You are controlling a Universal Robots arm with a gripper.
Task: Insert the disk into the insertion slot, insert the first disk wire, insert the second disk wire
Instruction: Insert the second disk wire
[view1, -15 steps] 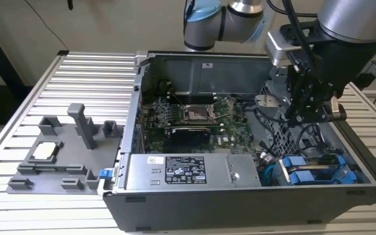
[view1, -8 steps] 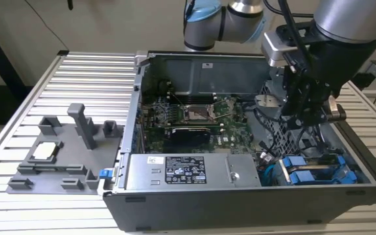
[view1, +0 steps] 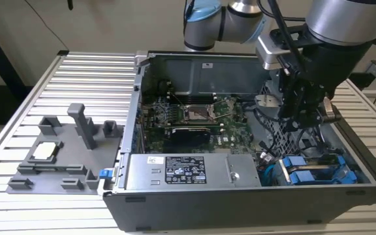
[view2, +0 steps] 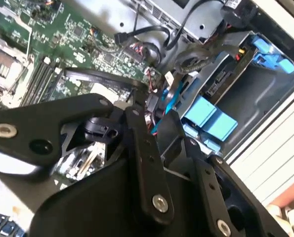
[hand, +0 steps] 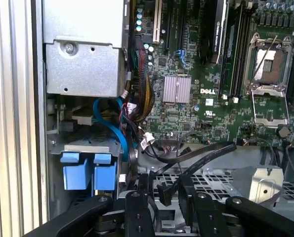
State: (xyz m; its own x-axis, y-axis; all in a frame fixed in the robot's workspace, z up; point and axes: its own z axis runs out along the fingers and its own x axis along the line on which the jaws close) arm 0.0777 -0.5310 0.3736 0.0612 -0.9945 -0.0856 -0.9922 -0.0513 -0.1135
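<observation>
The claw point(hand: 164, 197) is still part open around a black wire plug point(hand: 165, 191) above the perforated cage, well apart from the disk point(hand: 86, 170) (blue tabs, already seated).

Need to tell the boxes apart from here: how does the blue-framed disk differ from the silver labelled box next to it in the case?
The disk is ringed by a bright blue frame with end tabs; the silver box is bare metal. The disk sits low in the case corner at the exterior view's right; the silver box is larger and fills the front middle. Both lie flat along the case's front wall.
</observation>
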